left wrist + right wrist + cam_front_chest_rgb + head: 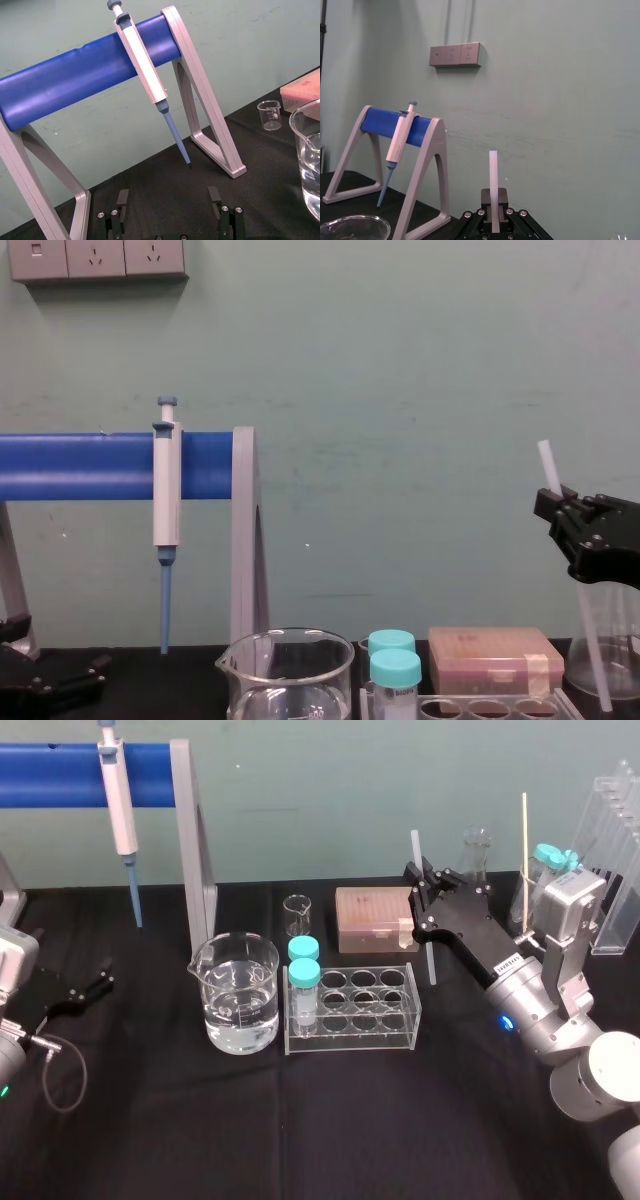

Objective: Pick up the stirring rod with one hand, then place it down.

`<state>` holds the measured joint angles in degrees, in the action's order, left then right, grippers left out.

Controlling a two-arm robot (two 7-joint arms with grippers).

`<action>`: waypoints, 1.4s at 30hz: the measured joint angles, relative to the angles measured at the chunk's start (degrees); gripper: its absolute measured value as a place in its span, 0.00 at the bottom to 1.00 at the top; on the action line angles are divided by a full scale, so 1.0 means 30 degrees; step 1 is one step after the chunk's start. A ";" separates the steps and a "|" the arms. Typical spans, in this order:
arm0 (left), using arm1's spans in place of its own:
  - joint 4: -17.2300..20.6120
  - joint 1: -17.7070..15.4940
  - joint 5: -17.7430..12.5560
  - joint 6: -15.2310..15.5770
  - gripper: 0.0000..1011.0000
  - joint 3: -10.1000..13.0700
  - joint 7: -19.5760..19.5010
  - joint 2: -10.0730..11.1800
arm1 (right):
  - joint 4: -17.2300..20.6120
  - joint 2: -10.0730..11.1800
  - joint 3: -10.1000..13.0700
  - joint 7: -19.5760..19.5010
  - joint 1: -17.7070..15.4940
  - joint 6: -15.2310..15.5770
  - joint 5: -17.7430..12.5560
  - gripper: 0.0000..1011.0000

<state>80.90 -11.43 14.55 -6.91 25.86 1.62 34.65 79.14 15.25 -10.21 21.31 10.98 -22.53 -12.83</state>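
No legible text or numbers anywhere.

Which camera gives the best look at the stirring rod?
The chest view: the rod shows side-on, tilted, nearly full length, clamped in the right pincer. The head view foreshortens it from above; the right wrist view catches its upper end.

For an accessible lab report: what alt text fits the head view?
The right gripper holds the stirring rod nearly upright beside a brown box, right of centre. A beaker of water and a tube rack stand in the middle; the left gripper sits open at left.
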 joint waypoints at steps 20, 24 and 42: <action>0.0000 -0.0001 0.0001 0.0000 0.99 -0.0001 0.0001 0.0000 | -0.2317 0.0001 -0.0879 0.2147 0.2080 -0.1737 -0.0233 0.07; 0.0000 0.0000 0.0000 0.0000 0.99 0.0000 0.0000 0.0000 | -0.2876 -0.0059 -0.1129 0.2720 0.2482 -0.1780 -0.0689 0.07; 0.0000 0.0000 0.0000 0.0000 0.99 0.0000 0.0001 0.0000 | -0.5129 -0.0342 -0.1866 0.4696 0.3641 -0.1565 -0.2797 0.07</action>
<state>80.90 -11.43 14.55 -6.91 25.86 1.62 34.65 63.75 14.23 -15.81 35.40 21.91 -27.23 -21.22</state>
